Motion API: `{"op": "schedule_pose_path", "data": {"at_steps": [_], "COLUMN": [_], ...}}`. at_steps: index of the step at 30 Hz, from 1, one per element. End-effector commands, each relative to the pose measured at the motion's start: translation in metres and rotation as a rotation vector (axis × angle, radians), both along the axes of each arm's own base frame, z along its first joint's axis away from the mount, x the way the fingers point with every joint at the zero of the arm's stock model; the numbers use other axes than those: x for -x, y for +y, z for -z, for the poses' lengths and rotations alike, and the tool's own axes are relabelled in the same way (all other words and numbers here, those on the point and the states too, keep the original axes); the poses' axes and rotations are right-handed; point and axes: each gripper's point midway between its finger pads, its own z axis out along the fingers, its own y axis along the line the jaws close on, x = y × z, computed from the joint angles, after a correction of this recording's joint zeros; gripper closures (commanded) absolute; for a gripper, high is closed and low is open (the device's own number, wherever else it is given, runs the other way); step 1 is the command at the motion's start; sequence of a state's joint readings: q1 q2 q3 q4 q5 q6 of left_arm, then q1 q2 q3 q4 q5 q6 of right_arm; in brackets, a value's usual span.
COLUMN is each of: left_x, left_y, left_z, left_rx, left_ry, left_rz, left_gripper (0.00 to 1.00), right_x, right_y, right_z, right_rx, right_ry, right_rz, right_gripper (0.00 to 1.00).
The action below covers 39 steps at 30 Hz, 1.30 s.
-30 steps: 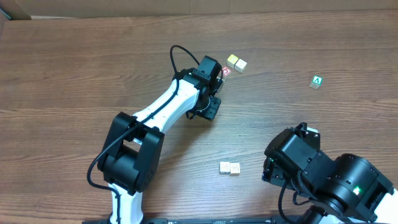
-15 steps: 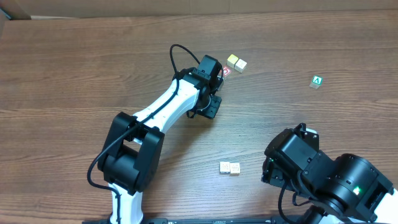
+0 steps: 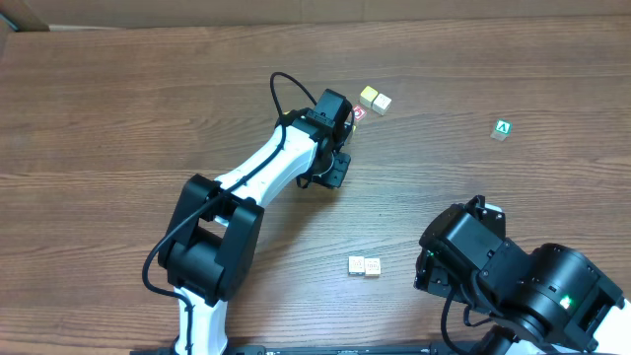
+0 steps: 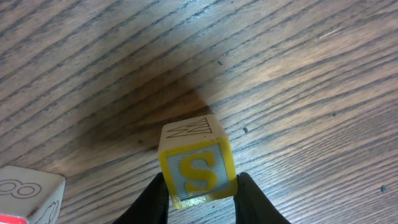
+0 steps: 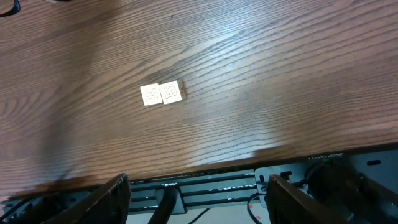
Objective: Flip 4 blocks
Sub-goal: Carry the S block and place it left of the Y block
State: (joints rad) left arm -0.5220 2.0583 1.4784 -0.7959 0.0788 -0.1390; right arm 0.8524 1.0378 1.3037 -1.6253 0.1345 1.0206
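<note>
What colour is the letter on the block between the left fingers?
Yellow S, yellow frame, on the block; left wrist view shows it best.

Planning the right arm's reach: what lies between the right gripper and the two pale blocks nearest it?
Nothing: the right wrist view shows only bare tabletop between the right gripper and the two pale blocks.

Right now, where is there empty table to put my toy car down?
Most room: the wide bare wood left of the left arm, out to the table edge. Also the middle stretch between the two pale blocks and the green A cube. It's crowded by the left claw, gripping the S block, with the red cube and yellow and cream pair close by.
</note>
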Motion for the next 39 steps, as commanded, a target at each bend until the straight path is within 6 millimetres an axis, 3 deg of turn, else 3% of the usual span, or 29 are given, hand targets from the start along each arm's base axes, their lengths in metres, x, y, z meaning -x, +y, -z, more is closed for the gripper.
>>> {"op": "schedule_pose_path", "data": {"at_steps": [1,6,11,20,24,28,34,39], "left_x": [-0.009,-0.018,-0.015,0.013,0.039,0.078,0.156,0.197], "left_y": [-0.001,0.013,0.021,0.04,0.046,0.055,0.056,0.036], "left_z": [-0.005,-0.03,-0.062,-0.091,-0.102,-0.095,-0.058,-0.029], "left_rx": [0.0,-0.045,-0.05,-0.084,-0.066,-0.032,0.037,0.14], "left_ry": [-0.016,-0.011,0.028,0.054,0.027,0.015,0.062,0.069], "left_rz": [-0.028,-0.13,-0.228,-0.345,-0.379,-0.41,-0.412,-0.316], "left_gripper": [0.82,0.91,0.91,0.95,0.95,0.96,0.95,0.87], "right_x": [-0.001,-0.001,-0.001,-0.001,0.0,0.0,-0.001,-0.002], "right_y": [0.002,0.002,0.002,0.001,0.001,0.0,-0.001,0.0], "right_z": [-0.008,-0.008,-0.009,-0.008,-0.008,-0.008,-0.008,-0.008], "right_rx": [-0.024,-0.024,-0.024,-0.022,-0.019,-0.018,-0.013,-0.014], "right_ry": [-0.021,-0.022,-0.023,-0.021,-0.019,-0.018,-0.024,-0.029], "right_rz": [0.002,0.002,0.003,0.003,0.003,0.002,0.004,0.005], "right_gripper": [0.29,0.29,0.29,0.29,0.29,0.29,0.29,0.29]}}
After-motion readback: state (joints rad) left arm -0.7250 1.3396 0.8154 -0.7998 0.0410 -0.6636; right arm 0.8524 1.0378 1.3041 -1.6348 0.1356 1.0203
